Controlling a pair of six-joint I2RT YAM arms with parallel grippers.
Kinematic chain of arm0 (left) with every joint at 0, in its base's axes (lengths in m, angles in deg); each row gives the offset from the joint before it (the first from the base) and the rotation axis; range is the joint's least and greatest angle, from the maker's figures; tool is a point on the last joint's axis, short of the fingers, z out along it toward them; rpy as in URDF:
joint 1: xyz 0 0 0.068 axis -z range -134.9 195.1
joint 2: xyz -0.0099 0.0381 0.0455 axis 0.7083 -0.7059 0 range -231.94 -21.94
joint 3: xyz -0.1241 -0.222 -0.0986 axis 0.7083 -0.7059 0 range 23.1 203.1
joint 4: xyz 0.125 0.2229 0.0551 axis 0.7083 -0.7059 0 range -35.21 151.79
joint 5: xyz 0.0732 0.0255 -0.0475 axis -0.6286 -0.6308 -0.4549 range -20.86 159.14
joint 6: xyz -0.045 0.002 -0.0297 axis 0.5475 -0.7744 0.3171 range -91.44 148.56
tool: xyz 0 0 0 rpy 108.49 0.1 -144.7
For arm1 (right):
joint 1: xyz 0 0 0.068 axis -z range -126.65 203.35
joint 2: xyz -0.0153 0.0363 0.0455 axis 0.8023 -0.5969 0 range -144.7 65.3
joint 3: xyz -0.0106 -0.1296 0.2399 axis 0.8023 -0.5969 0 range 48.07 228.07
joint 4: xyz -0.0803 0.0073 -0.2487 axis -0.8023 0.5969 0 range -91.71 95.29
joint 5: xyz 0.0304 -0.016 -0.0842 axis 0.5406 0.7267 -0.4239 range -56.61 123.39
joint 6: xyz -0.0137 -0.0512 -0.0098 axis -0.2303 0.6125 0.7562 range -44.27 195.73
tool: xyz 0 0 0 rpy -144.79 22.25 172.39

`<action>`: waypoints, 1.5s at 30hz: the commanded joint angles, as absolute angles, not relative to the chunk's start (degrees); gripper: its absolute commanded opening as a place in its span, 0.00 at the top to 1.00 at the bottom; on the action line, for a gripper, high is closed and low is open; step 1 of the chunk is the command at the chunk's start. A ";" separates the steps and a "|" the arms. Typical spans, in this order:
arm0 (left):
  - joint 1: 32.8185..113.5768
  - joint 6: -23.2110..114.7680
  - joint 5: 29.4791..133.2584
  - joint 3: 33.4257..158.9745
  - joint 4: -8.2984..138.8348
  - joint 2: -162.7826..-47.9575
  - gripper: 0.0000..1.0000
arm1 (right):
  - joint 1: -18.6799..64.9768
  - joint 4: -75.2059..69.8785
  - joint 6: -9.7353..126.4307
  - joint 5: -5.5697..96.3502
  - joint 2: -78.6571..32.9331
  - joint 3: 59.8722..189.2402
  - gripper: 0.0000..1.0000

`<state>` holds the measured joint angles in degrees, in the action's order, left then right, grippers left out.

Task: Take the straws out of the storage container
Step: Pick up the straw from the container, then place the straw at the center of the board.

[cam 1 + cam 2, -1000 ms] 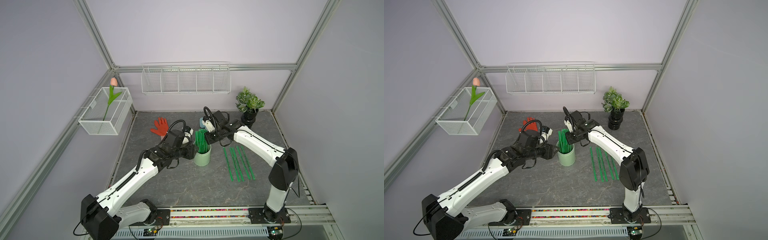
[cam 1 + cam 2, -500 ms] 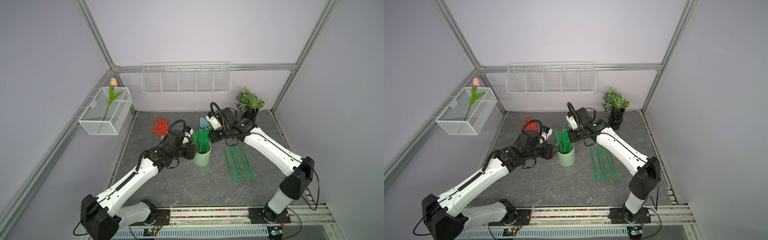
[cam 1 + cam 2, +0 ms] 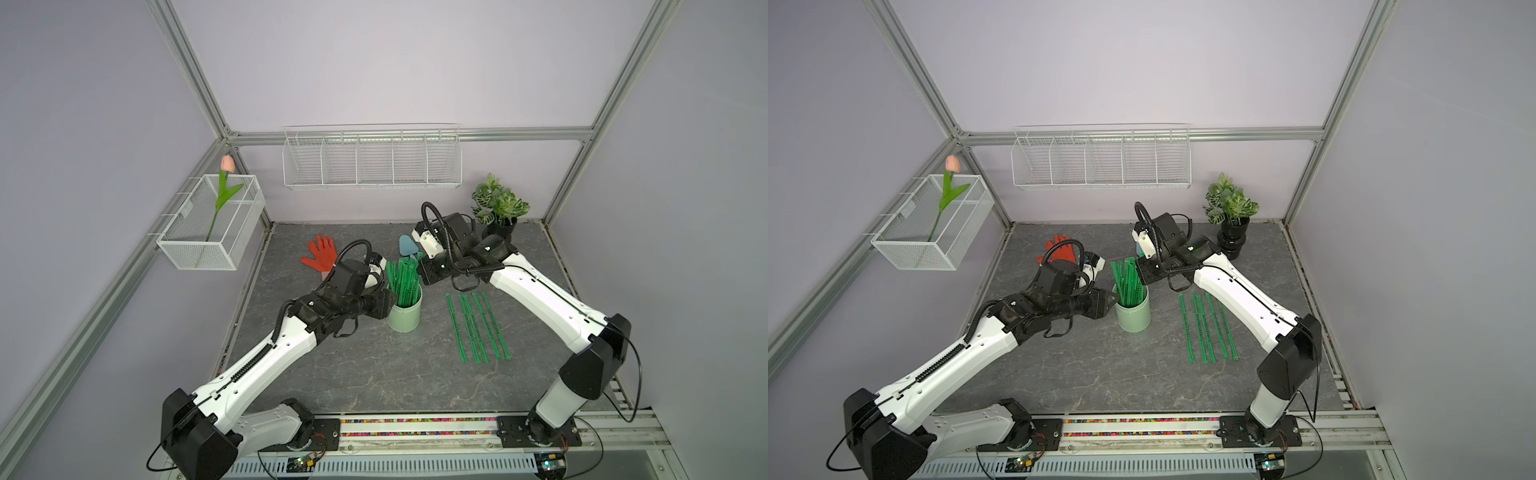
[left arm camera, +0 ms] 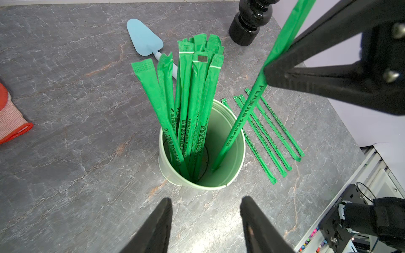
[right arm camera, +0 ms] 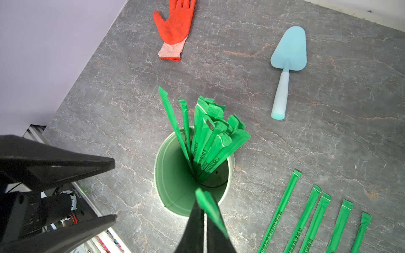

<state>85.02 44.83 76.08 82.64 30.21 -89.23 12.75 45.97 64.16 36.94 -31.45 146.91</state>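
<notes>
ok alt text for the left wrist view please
The shut right gripper pinches one green straw whose lower end is inside the mint-green cup, beside a leaning bundle of straws. Five more straws lie on the grey table beside the cup, and the open left gripper sits just short of it.

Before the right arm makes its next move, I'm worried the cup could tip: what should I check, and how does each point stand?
1. The right gripper has its jaws shut on one held straw: ok.
2. Held straw out of the storage container: not ok, lower end inside.
3. Held straw apart from the other straws in it: ok.
4. The left gripper steadying the container: not ok, jaws open, short of it.
5. The laid-out straws flat, away from the container: ok.
</notes>
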 commanded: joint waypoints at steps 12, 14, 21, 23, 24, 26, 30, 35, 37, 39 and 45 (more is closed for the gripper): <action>85.18 45.16 75.57 83.53 30.59 -88.31 0.46 | 13.23 40.30 70.93 46.53 -31.48 147.10 0.93; 85.18 45.10 75.46 83.52 30.58 -88.34 0.46 | 13.49 40.92 71.38 46.83 -31.38 147.88 0.93; 85.18 45.16 75.56 83.52 30.67 -88.30 0.46 | 14.39 45.24 72.30 46.35 -29.27 151.65 0.93; 85.17 45.21 75.56 83.48 30.67 -88.28 0.46 | 14.84 46.06 72.31 46.37 -27.98 152.21 0.93; 85.14 45.27 75.60 83.53 30.67 -88.32 0.46 | 15.15 46.40 72.35 46.56 -27.16 152.38 0.93; 85.17 45.23 75.68 83.48 30.67 -88.26 0.46 | 15.67 47.01 72.21 46.99 -25.39 152.74 0.93; 85.18 45.29 75.73 83.48 30.76 -88.30 0.46 | 17.41 48.89 71.61 47.69 -21.73 153.41 0.93; 85.18 45.42 75.92 83.48 30.85 -88.30 0.46 | 20.02 52.69 71.43 47.42 -17.58 155.01 0.93; 85.18 45.40 76.08 83.48 30.90 -88.30 0.46 | 21.03 55.47 71.43 47.49 -15.87 155.03 0.93; 85.17 45.43 76.17 83.49 30.91 -88.30 0.46 | 21.81 56.80 71.59 46.70 -14.24 154.76 0.93; 85.17 45.39 76.17 83.48 30.91 -88.21 0.46 | 23.63 59.10 71.30 45.16 -10.26 152.57 0.93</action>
